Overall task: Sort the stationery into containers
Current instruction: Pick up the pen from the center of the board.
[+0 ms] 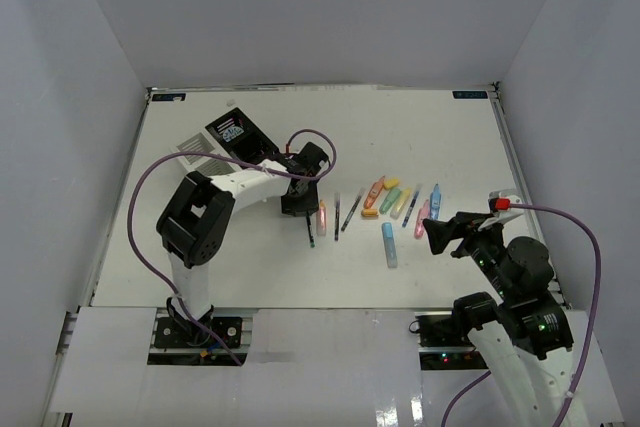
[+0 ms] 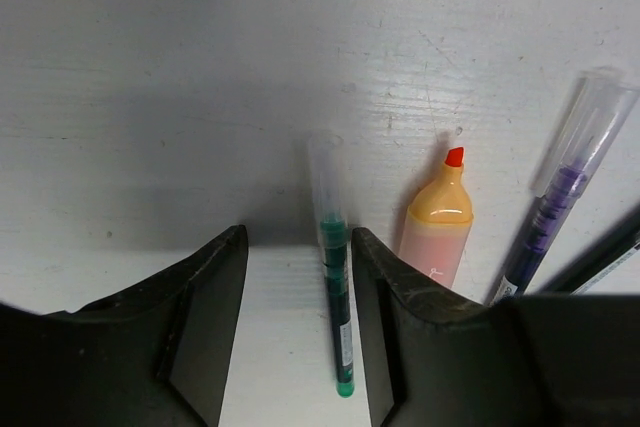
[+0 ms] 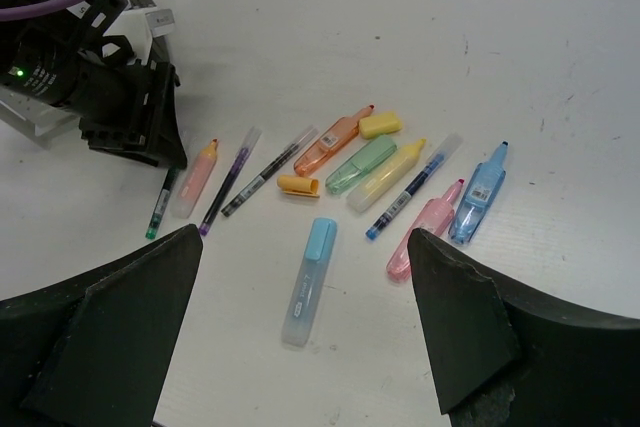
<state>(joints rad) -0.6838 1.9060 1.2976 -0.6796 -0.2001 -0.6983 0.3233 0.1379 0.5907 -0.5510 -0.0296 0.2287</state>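
Note:
My left gripper (image 1: 298, 205) is lowered onto the table over a thin green pen (image 2: 335, 277). The pen lies between its jaws (image 2: 298, 277), close against the right finger (image 2: 400, 297), with a gap to the left finger. An uncapped orange highlighter (image 2: 438, 232) and a purple pen (image 2: 560, 202) lie just to the right. My right gripper (image 3: 303, 239) hovers open above a light blue highlighter (image 3: 310, 282). Beyond it lie orange (image 3: 330, 140), green (image 3: 360, 165), yellow (image 3: 385, 175), pink (image 3: 425, 232) and blue (image 3: 480, 197) highlighters. The containers (image 1: 215, 142) stand at the back left.
A black pen (image 3: 265, 172) and a blue pen (image 3: 410, 187) lie among the highlighters, with a loose orange cap (image 3: 298, 185) and a yellow cap (image 3: 380, 125). The left arm's purple cable (image 1: 150, 207) loops over the left side. White walls enclose the table.

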